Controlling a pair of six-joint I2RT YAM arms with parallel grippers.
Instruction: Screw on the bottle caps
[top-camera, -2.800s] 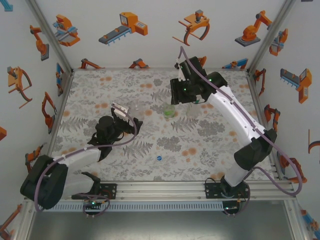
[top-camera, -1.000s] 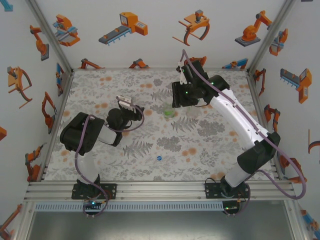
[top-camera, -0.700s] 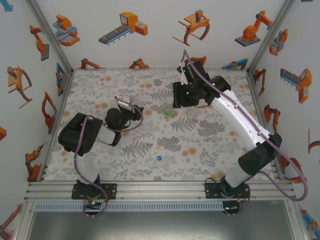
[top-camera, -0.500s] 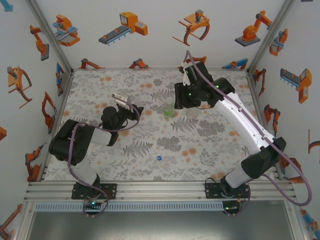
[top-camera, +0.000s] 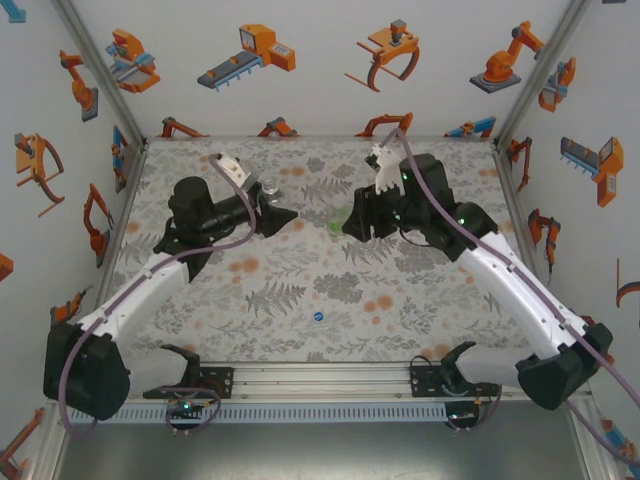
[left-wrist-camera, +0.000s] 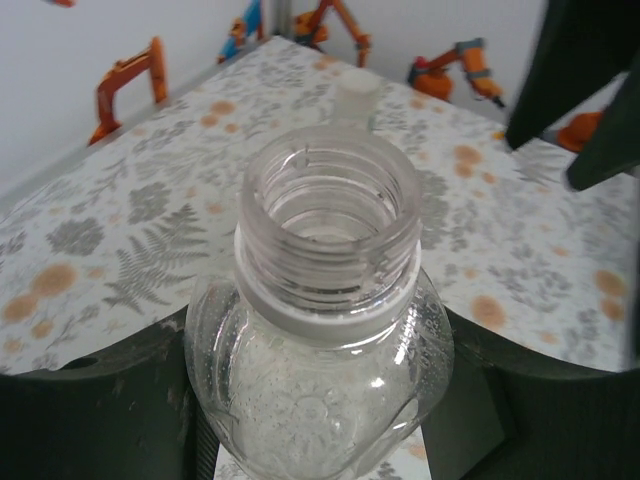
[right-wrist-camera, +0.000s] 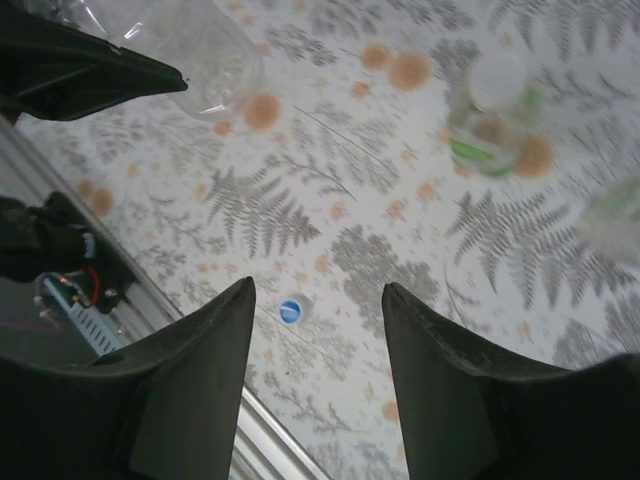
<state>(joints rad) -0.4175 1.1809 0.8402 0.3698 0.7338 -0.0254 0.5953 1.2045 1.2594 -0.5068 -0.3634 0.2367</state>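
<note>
Shows left claw (left-wrist-camera: 320, 425) clamped on a clear, uncapped bottle (left-wrist-camera: 326, 250), open mouth facing the wrist. Shows right claw (right-wrist-camera: 315, 292) apart and empty. Puts blue cap (right-wrist-camera: 290, 311) flat on the table (top-camera: 420, 290), at 7 o'clock from right claw; probably not next pick.

The tabletop (top-camera: 300, 290) has a grey fern and orange flower pattern. White walls (top-camera: 310, 95) around it carry orange robot stickers (top-camera: 246, 55); an aluminium rail (top-camera: 330, 381) borders its near edge.
</note>
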